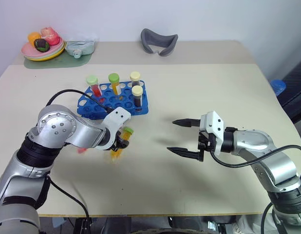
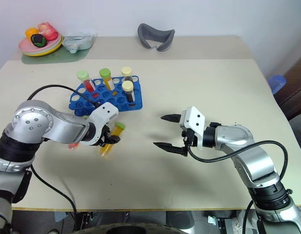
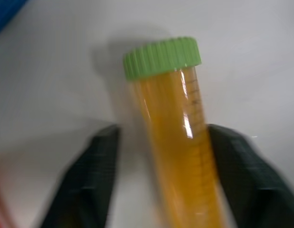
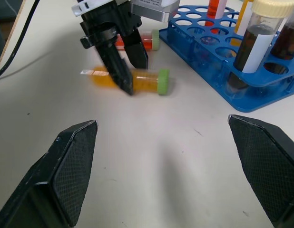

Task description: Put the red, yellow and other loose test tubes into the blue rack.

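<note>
A yellow-orange test tube (image 3: 178, 142) with a green cap lies on the table in front of the blue rack (image 1: 87, 108). My left gripper (image 1: 120, 144) points down over it with one finger on each side. One finger (image 3: 237, 175) touches the tube, and a narrow gap separates the other finger from it. A red test tube (image 4: 148, 41) with a light-green cap lies just to the left of the gripper's fingers. Several capped tubes stand upright in the rack. My right gripper (image 1: 184, 138) hovers open and empty over the table to the right, pointing toward the left gripper.
A plate of toy food (image 1: 42, 48) on a green mat and a pale dish (image 1: 80, 48) sit at the back left. A grey curved object (image 1: 159, 41) lies at the back centre. A blue thing (image 1: 278, 86) shows beyond the table's right edge.
</note>
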Controlling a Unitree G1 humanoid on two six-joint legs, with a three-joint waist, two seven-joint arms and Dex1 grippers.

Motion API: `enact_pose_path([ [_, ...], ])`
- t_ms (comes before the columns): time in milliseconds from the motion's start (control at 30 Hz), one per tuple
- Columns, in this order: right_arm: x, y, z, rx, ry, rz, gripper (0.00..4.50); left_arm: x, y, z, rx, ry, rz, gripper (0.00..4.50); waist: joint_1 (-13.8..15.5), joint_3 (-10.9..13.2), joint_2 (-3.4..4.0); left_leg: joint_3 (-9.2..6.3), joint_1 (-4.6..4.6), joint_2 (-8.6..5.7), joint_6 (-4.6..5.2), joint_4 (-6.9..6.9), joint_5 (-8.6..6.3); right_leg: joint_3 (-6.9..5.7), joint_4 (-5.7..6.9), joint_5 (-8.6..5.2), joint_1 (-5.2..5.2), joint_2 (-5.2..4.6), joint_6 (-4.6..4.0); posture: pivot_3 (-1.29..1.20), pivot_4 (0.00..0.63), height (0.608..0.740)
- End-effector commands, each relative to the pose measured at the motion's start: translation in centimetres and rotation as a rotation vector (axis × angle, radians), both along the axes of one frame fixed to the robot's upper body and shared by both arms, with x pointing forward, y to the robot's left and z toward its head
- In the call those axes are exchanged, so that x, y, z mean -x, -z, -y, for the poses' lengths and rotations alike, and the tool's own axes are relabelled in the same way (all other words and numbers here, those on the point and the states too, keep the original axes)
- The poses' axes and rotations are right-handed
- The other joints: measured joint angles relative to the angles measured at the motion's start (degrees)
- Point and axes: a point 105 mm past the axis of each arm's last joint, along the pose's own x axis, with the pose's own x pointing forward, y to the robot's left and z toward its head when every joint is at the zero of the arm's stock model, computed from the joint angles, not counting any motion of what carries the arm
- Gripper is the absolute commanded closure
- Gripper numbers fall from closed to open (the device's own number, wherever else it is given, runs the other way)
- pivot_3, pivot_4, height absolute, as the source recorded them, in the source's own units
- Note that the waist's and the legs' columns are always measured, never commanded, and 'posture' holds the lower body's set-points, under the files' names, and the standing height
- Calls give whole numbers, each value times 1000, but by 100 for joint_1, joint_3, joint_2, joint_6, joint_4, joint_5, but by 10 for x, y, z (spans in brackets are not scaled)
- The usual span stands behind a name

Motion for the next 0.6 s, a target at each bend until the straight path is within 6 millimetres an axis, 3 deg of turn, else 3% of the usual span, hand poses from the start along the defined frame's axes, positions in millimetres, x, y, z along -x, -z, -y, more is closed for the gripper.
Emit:
enact_pose_path([
  [33,7,-9,-8,-19,-37,42,0,0,0,-7,-14,-19,-9,2314,1,0,0,0,0,0,0,0,0,0,0,0,0,0,0,0,150,740],
  [300,8,-9,-8,-19,-32,40,0,-10,-11,-24,-76,-49,30,2314,-1,0,0,1,1,0,-2,0,1,0,1,0,-1,2,0,0,150,740],
  [600,6,-8,-9,-20,-32,41,0,-12,-16,-26,-106,20,-21,2314,2,0,0,1,-1,-2,-8,-1,4,-1,-1,0,0,1,0,0,150,740],
])
